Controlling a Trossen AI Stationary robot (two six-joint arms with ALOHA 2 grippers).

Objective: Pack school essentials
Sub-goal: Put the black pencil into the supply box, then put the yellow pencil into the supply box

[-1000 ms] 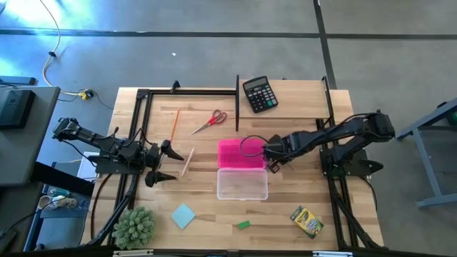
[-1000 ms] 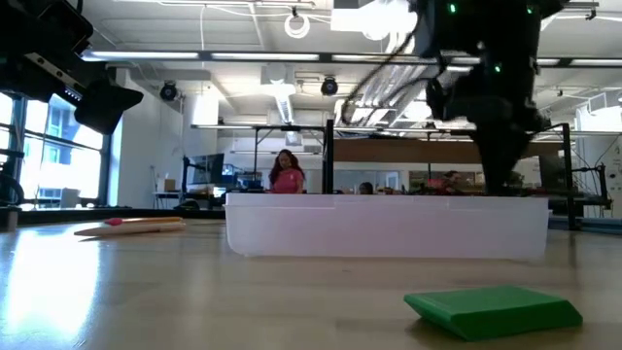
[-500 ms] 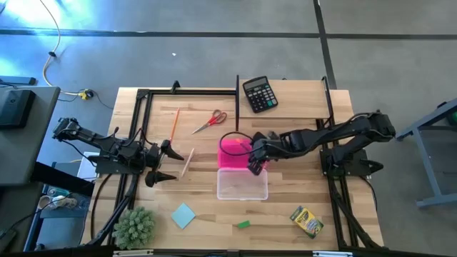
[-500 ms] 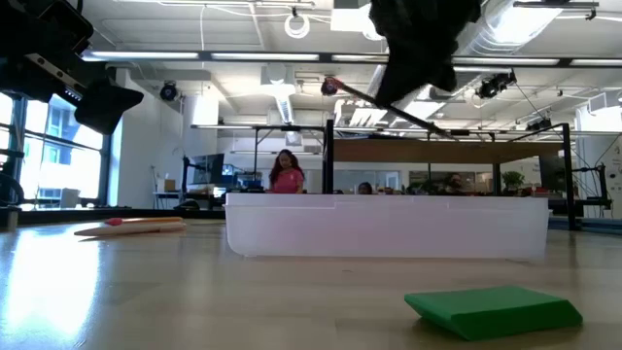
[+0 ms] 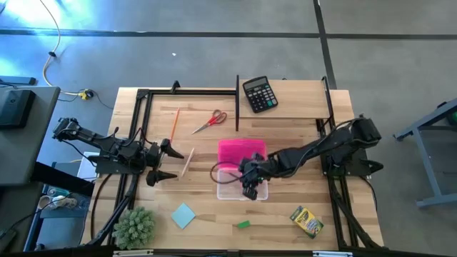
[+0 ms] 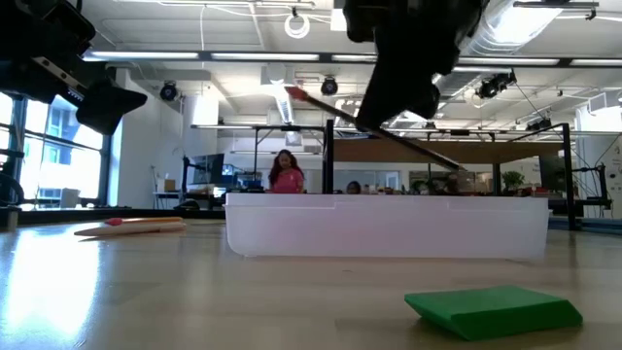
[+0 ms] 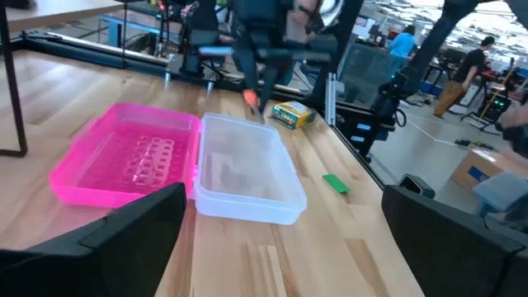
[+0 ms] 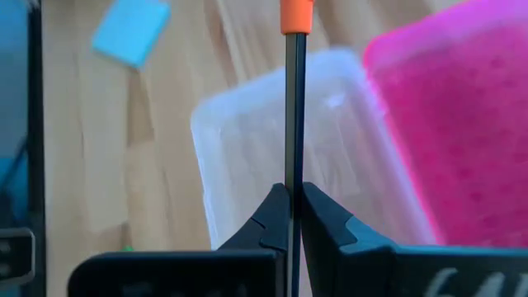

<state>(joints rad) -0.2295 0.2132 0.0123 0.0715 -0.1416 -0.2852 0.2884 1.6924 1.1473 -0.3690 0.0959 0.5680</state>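
Observation:
My right gripper [image 5: 248, 182] hangs over the clear tray [image 5: 243, 187] of an open pencil case, shut on a thin dark pencil with an orange end [image 8: 295, 15]. The case's pink lid [image 5: 241, 152] lies flat beyond the tray. My left gripper [image 5: 168, 163] waits open and empty at the table's left, beside a pale wooden stick [image 5: 188, 162]. An orange pencil [image 5: 174, 125], red-handled scissors [image 5: 209, 121], a blue notepad [image 5: 183, 215], a green eraser [image 5: 243, 224] and a crayon box [image 5: 307, 221] lie on the table. My right gripper pinches the dark pencil's shaft [image 8: 290, 177] between its two fingertips, with the orange end sticking out ahead of the fingers. In the low view the pencil [image 6: 389, 131] is tilted, its orange end [image 6: 292, 94] higher. It is lifted clear above the clear tray [image 6: 389, 226].
A black calculator [image 5: 259, 94] sits at the far edge and a fuzzy green plant [image 5: 134, 227] at the near left corner. A black frame [image 5: 143, 114] runs along the table's far and left sides. People show in the room beyond the table.
My right gripper has carried the dark pencil from over the pink lid toward the table's left and near edge, and now hangs over the clear tray. The pencil has stayed in its fingers, clear of the case.

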